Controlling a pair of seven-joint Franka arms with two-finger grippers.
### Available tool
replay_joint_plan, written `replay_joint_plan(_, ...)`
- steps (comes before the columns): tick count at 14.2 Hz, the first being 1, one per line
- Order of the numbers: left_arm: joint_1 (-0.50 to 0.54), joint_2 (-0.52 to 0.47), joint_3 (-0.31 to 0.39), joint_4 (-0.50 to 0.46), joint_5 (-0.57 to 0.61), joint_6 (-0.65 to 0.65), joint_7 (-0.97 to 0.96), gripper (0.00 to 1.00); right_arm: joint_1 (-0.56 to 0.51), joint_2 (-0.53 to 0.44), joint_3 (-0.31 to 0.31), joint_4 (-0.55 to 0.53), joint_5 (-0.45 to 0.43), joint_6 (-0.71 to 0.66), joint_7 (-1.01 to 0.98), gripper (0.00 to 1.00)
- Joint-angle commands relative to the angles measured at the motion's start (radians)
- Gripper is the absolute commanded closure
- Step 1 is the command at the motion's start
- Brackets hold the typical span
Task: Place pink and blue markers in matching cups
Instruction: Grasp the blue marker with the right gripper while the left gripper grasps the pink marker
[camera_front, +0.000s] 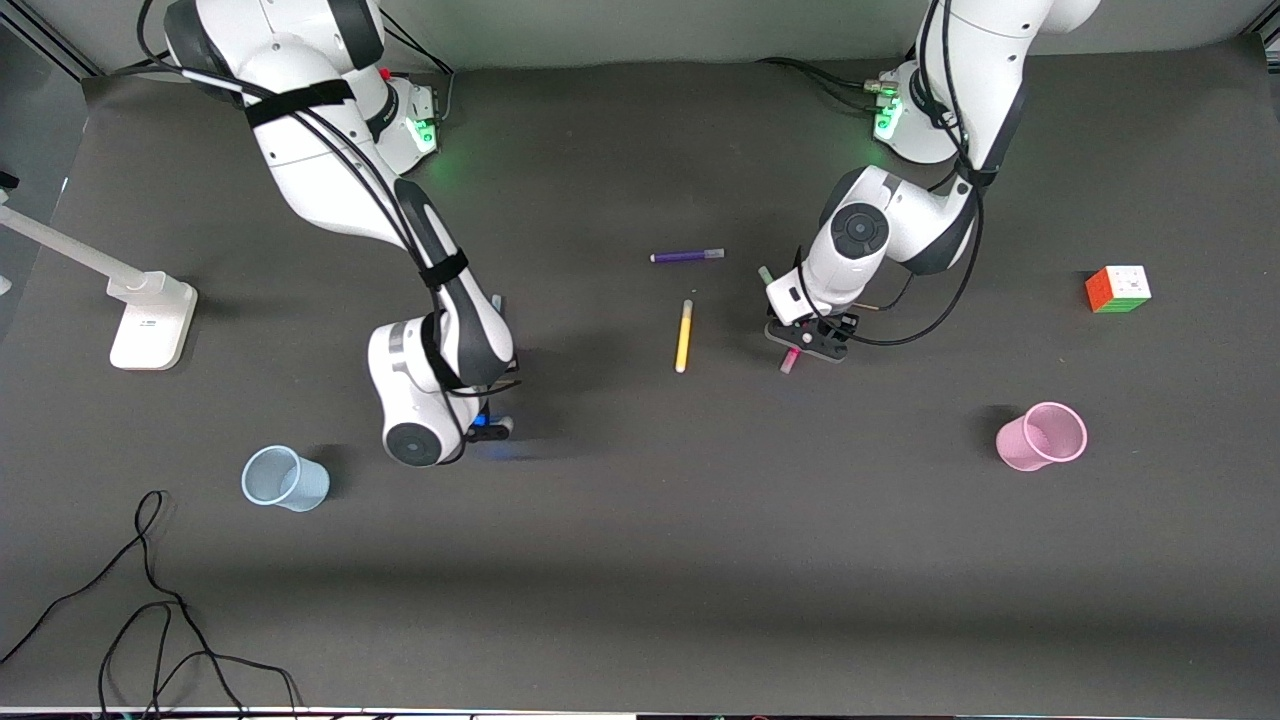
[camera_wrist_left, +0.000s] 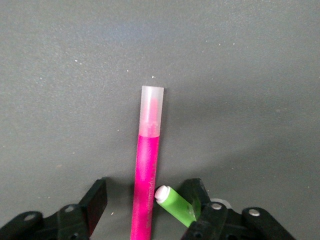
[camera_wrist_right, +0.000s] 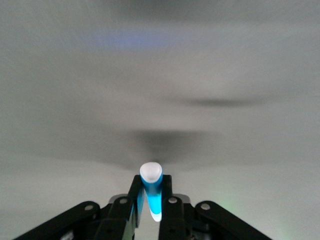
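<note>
The pink marker (camera_wrist_left: 147, 165) lies flat on the table, and its end shows in the front view (camera_front: 790, 362). My left gripper (camera_wrist_left: 147, 200) is open and low over it, one finger on each side (camera_front: 808, 345). A green marker (camera_wrist_left: 177, 204) lies between the pink marker and one finger, touching or nearly touching both. My right gripper (camera_front: 490, 425) is shut on the blue marker (camera_wrist_right: 151, 175), holding it just above the table still well short of the pale blue cup (camera_front: 285, 478). The pale pink cup (camera_front: 1042, 436) stands toward the left arm's end of the table.
A yellow marker (camera_front: 684, 335) and a purple marker (camera_front: 687, 256) lie mid-table. A colour cube (camera_front: 1118, 288) sits toward the left arm's end. A white stand (camera_front: 150, 320) and loose black cables (camera_front: 150, 600) are at the right arm's end.
</note>
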Motion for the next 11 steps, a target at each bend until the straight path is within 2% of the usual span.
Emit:
replay_joint_plan(1, -0.021, 0.001, 0.014, -0.021, 0.001, 0.045, -0.017, 0.42, 0.004, -0.081, -0.043, 0.006, 0.0, -0.011, 0.044, 1.0)
replay_joint_plan(3, -0.021, 0.001, 0.014, -0.021, 0.004, 0.045, -0.015, 0.57, 0.013, -0.152, -0.068, 0.003, -0.049, -0.011, 0.05, 1.0)
replay_joint_plan(6, -0.021, 0.001, 0.015, -0.021, 0.013, 0.045, -0.015, 0.71, 0.006, -0.241, -0.08, 0.006, -0.126, -0.003, 0.09, 1.0)
replay_joint_plan(9, -0.017, 0.005, 0.015, -0.02, 0.013, 0.058, -0.013, 1.0, 0.013, -0.318, -0.16, 0.007, -0.149, -0.003, 0.093, 1.0)
replay_joint_plan(11, -0.012, 0.004, 0.018, -0.02, 0.013, 0.059, -0.013, 1.0, 0.012, -0.364, -0.195, 0.007, -0.225, 0.003, 0.092, 1.0)
